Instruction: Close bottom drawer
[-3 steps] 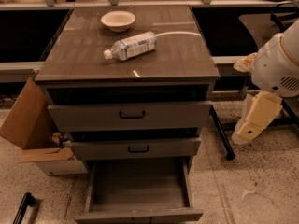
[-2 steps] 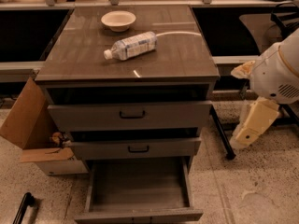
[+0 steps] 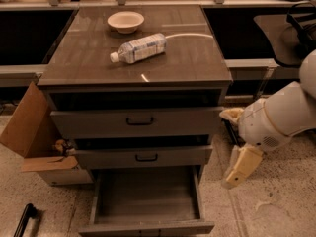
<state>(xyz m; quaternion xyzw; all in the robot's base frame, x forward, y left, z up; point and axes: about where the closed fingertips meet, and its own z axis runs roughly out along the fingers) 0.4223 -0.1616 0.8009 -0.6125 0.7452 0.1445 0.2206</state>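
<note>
The bottom drawer point(image 3: 148, 196) of the grey cabinet is pulled far out, and its long box body is empty. Its narrow front panel point(image 3: 148, 228) runs along the bottom edge of the view; the handle is hidden from this angle. My white arm point(image 3: 276, 120) comes in from the right. The tan gripper point(image 3: 237, 174) hangs down from it over the floor. It is to the right of the open drawer, about level with the drawer's side wall, and apart from it.
The middle drawer point(image 3: 143, 157) and top drawer point(image 3: 138, 122) stick out slightly. A plastic bottle point(image 3: 140, 47) and a white bowl point(image 3: 126, 21) lie on the cabinet top. An open cardboard box point(image 3: 29, 132) stands at the left. A black bar point(image 3: 24, 220) lies on the floor.
My arm has dropped lower and moved left, bringing the gripper nearer the open bottom drawer. The drawers have not moved.
</note>
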